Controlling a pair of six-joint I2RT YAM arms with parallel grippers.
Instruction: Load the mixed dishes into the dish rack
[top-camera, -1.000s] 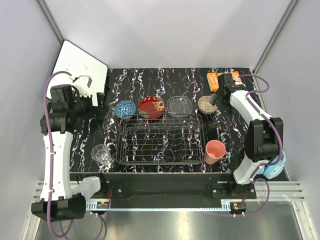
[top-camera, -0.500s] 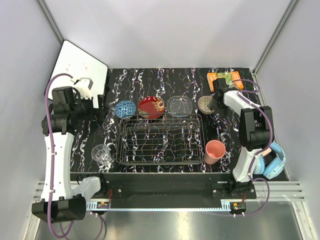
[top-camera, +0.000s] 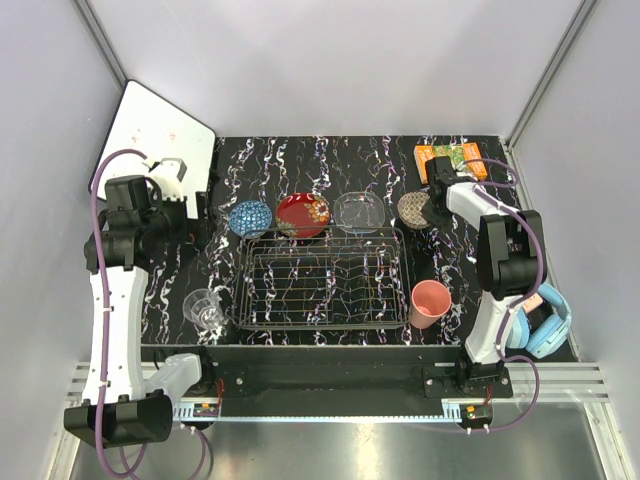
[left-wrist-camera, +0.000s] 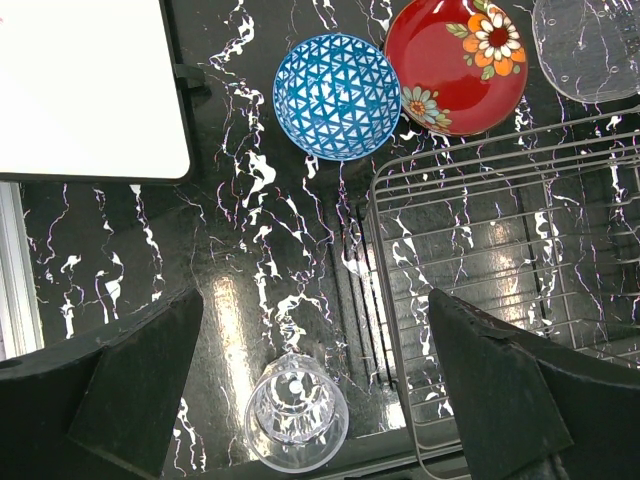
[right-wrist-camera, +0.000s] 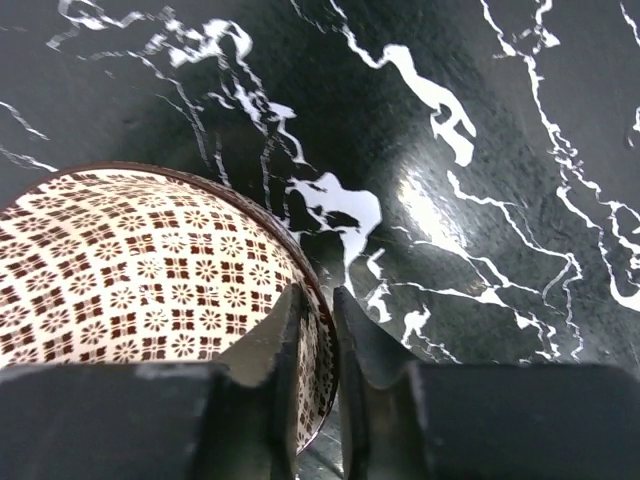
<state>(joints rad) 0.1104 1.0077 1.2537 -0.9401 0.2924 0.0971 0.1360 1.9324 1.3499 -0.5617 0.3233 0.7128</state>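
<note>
Bottom centre of right wrist view, right tool is clamped on rim of beige-brown patterned bowl, one finger inside, one outside. Top view: bowl sits upper right, just past dish rack corner, beside clear glass bowl. Left tool stands wide apart, holding nothing, above clear glass cup on table.

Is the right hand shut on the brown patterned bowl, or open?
Shut on it: the right hand pinches the beige-brown patterned bowl at its rim, one finger inside, one outside.
</note>
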